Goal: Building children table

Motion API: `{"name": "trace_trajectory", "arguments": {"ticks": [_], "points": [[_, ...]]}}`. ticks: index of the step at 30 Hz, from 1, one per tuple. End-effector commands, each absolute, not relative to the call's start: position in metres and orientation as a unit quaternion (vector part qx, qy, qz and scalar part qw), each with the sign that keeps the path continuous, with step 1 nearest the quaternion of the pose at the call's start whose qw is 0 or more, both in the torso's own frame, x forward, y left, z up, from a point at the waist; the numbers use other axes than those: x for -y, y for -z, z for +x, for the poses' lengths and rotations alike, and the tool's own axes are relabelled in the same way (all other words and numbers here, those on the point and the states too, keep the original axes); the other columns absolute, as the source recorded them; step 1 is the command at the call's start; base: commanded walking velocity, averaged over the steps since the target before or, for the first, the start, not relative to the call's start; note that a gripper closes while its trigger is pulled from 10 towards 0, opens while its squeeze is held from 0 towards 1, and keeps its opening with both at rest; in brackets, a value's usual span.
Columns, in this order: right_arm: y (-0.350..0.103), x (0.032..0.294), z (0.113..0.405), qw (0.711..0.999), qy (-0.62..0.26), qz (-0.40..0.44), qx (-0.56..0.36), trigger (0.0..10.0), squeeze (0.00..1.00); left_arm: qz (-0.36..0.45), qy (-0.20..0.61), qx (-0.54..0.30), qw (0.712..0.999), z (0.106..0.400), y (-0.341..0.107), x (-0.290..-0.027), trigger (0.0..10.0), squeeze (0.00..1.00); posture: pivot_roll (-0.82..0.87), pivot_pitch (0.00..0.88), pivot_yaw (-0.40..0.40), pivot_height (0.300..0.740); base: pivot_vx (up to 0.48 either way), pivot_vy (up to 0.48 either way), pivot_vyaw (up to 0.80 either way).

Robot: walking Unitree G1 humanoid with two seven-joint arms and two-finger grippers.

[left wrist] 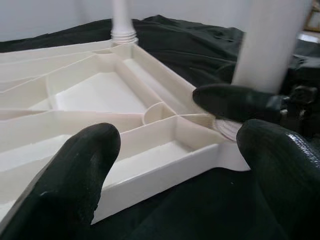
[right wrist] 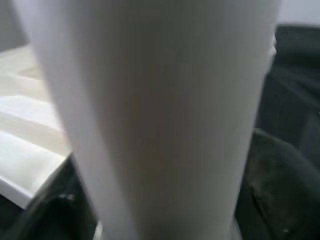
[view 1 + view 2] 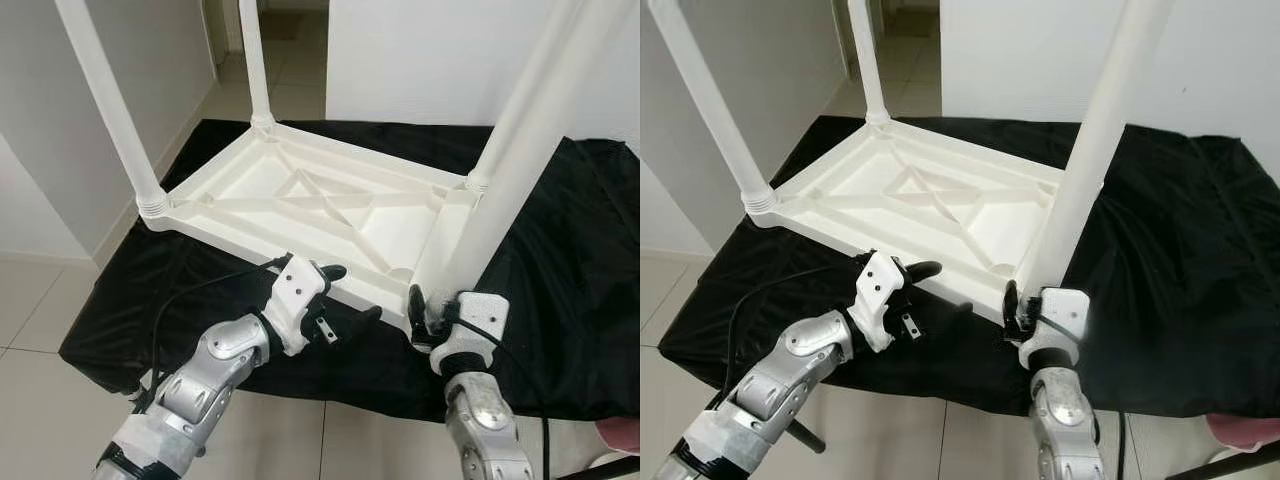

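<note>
Right claw [image 3: 430, 318] clamps a white leg [image 3: 510, 170] of the upturned ribbed table [image 3: 330, 215]; left claw [image 3: 345, 300] spread.

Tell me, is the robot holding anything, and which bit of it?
The right gripper grips the tall white plastic table leg near its bottom end, at the upturned tabletop's corner. The left gripper is open, holding nothing.

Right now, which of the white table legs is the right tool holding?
The right tool grips the near-right leg at its base, closest to the robot. The other three legs stand untouched at their corners of the upturned tabletop.
</note>
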State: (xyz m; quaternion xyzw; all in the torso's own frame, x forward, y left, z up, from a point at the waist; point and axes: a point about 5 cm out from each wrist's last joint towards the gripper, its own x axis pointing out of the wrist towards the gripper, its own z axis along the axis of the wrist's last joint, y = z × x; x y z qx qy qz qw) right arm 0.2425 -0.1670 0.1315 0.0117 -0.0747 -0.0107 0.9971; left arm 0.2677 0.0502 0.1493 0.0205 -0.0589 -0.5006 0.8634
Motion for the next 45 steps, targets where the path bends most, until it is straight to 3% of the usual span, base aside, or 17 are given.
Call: {"name": "trace_trajectory", "arguments": {"ticks": [1, 2, 11, 16, 24, 25, 26, 27, 28, 29, 36, 37, 39, 40, 45], "points": [[-0.131, 0.169, 0.243, 0.997, -0.002, 0.009, 0.081, 10.0, 0.26, 0.022, 0.471, 0.054, 0.880, 0.267, -0.146, -0.050, 10.0, 0.00, -0.06, 0.031, 0.036, 0.740, 0.000, 0.000, 0.00], [-0.133, 0.170, 0.246, 0.996, -0.026, -0.001, 0.083, 10.0, 0.00, 0.020, 0.471, 0.053, 0.880, 0.265, -0.145, -0.048, 10.0, 0.00, -0.06, 0.027, 0.036, 0.740, 0.000, 0.000, 0.00], [-0.135, 0.178, 0.260, 0.990, -0.114, -0.045, 0.076, 10.0, 0.00, 0.016, 0.467, 0.039, 0.883, 0.261, -0.141, -0.048, 10.0, 0.00, -0.05, 0.034, 0.018, 0.740, 0.000, 0.000, 0.00], [-0.139, 0.176, 0.268, 0.972, -0.213, -0.071, 0.072, 10.0, 0.00, 0.023, 0.454, 0.033, 0.890, 0.260, -0.142, -0.049, 10.0, 0.00, -0.03, 0.029, 0.029, 0.740, 0.000, 0.000, 0.00], [-0.143, 0.171, 0.274, 0.958, -0.265, -0.082, 0.070, 10.0, 0.00, 0.021, 0.460, 0.016, 0.887, 0.257, -0.136, -0.048, 10.0, 0.00, -0.03, 0.030, 0.031, 0.740, 0.000, 0.000, 0.00], [-0.145, 0.170, 0.278, 0.955, -0.276, -0.086, 0.073, 9.3, 0.00, 0.028, 0.466, 0.012, 0.884, 0.256, -0.134, -0.049, 10.0, 0.00, -0.03, 0.027, 0.030, 0.740, 0.000, 0.000, 0.00], [-0.145, 0.170, 0.278, 0.955, -0.276, -0.086, 0.073, 9.3, 0.00, 0.028, 0.466, 0.012, 0.884, 0.256, -0.134, -0.049, 10.0, 0.00, -0.03, 0.027, 0.030, 0.740, 0.000, 0.000, 0.00], [-0.147, 0.169, 0.280, 0.951, -0.287, -0.087, 0.073, 6.2, 0.00, 0.032, 0.469, 0.009, 0.883, 0.257, -0.133, -0.050, 10.0, 0.00, -0.04, 0.030, 0.027, 0.740, 0.000, 0.000, 0.00], [-0.147, 0.169, 0.280, 0.951, -0.287, -0.087, 0.073, 6.2, 0.00, 0.032, 0.469, 0.009, 0.883, 0.257, -0.133, -0.050, 10.0, 0.00, -0.04, 0.030, 0.027, 0.740, 0.000, 0.000, 0.00], [-0.148, 0.169, 0.283, 0.948, -0.296, -0.088, 0.072, 0.0, 0.00, 0.033, 0.469, 0.008, 0.882, 0.257, -0.133, -0.052, 10.0, 0.00, -0.04, 0.033, 0.023, 0.740, 0.000, 0.000, 0.00], [-0.142, 0.182, 0.280, 0.950, -0.295, -0.085, 0.055, 0.0, 0.00, 0.021, 0.479, -0.001, 0.878, 0.253, -0.132, -0.052, 10.0, 0.00, -0.04, 0.034, 0.020, 0.740, 0.000, 0.000, 0.00], [-0.141, 0.183, 0.278, 0.951, -0.293, -0.079, 0.052, 6.1, 0.00, 0.021, 0.478, -0.004, 0.878, 0.251, -0.132, -0.051, 10.0, 0.00, -0.04, 0.044, 0.029, 0.740, 0.000, 0.000, 0.00], [-0.141, 0.183, 0.277, 0.951, -0.294, -0.080, 0.051, 6.1, 0.00, 0.025, 0.477, -0.006, 0.879, 0.251, -0.132, -0.051, 10.0, 0.00, -0.04, 0.044, 0.029, 0.740, 0.000, 0.000, 0.00], [-0.139, 0.183, 0.276, 0.953, -0.289, -0.076, 0.049, 10.0, 0.00, 0.026, 0.478, -0.007, 0.878, 0.251, -0.131, -0.052, 10.0, 0.00, -0.04, 0.044, 0.036, 0.740, 0.000, 0.000, 0.00], [-0.138, 0.180, 0.274, 0.959, -0.270, -0.064, 0.050, 10.0, 0.00, 0.028, 0.481, -0.010, 0.876, 0.250, -0.129, -0.052, 10.0, 0.00, -0.05, 0.046, 0.042, 0.740, 0.000, 0.000, 0.00]]}}
